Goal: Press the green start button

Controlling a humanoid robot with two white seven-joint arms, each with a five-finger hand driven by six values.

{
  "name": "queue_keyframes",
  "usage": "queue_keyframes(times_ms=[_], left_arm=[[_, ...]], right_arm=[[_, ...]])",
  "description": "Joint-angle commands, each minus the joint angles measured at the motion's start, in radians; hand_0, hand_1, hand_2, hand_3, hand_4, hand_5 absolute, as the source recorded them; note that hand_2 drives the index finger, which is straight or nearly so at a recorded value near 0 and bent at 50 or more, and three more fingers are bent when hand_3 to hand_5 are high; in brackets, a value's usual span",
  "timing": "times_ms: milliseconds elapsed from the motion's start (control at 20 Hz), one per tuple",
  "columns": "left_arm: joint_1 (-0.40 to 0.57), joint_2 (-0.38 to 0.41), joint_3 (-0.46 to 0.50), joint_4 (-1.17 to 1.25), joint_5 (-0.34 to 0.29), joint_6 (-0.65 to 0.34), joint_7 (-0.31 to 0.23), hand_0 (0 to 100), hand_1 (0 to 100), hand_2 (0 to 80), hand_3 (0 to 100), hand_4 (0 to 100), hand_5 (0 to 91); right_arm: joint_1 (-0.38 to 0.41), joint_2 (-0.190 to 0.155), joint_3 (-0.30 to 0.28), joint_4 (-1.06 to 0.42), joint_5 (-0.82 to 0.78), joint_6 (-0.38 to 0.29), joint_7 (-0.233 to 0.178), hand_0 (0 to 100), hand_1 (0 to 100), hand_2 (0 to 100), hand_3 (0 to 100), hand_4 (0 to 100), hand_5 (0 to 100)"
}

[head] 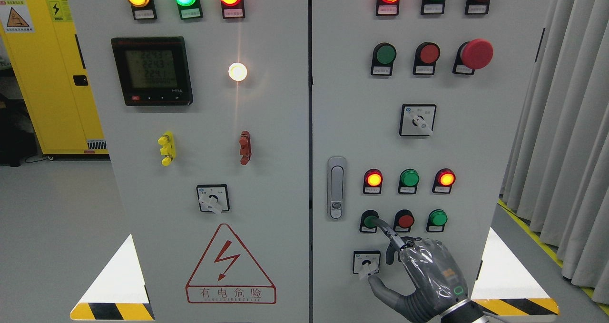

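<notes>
A grey control cabinet fills the view. On its right door, low down, a row holds a green push button (369, 220), a red button (405, 220) and a second green button (437, 217). My right hand (423, 275) comes up from the bottom right. Its index fingertip (377, 222) is stretched out and rests on the left green button. The other fingers are curled and the thumb (380, 285) sticks out to the left below. The hand holds nothing. My left arm is out of view.
Above the button row are indicator lamps: red lit (373, 179), green (409, 178), red lit (446, 178). A rotary switch (367, 263) sits just left of the hand, the door handle (336, 187) further left. A red mushroom stop button (476, 54) is upper right. Grey curtains (566, 123) hang at the right.
</notes>
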Motion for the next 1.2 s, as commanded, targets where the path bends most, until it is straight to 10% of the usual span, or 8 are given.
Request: queue_keyframes(times_ms=[0, 300, 350, 550, 650, 1150], left_arm=[[-0.001, 0.0, 0.0, -0.028, 0.0, 0.0, -0.001, 12, 56, 0.0, 0, 0, 0.0], [-0.001, 0.0, 0.0, -0.028, 0.0, 0.0, -0.001, 12, 56, 0.0, 0, 0, 0.0], [0.001, 0.0, 0.0, -0.028, 0.0, 0.0, -0.001, 12, 56, 0.0, 0, 0, 0.0], [-0.001, 0.0, 0.0, -0.028, 0.0, 0.0, -0.001, 12, 56, 0.0, 0, 0, 0.0], [-0.001, 0.0, 0.0, -0.028, 0.0, 0.0, -0.001, 12, 56, 0.0, 0, 0, 0.0], [0.001, 0.0, 0.0, -0.028, 0.0, 0.0, -0.001, 12, 56, 0.0, 0, 0, 0.0]], right_arm=[[0.043, 0.002, 0.029, -0.076, -0.111, -0.014, 0.0, 43, 61, 0, 67, 74, 64], [0.092, 0.0, 0.047, -0.103, -0.371, -0.031, 0.015, 39, 58, 0, 58, 60, 48], [0.092, 0.002, 0.047, -0.103, -0.448, -0.031, 0.041, 35, 56, 0, 35, 38, 30], [0.144, 0.002, 0.053, -0.128, -0.847, -0.008, 0.201, 32, 52, 0, 12, 19, 11], [0.192, 0.0, 0.055, -0.155, -0.968, 0.033, 0.218, 31, 51, 0, 4, 12, 1], [0.25, 0.0, 0.053, -0.196, -1.144, 0.102, 0.219, 32, 48, 0, 0, 7, 0]])
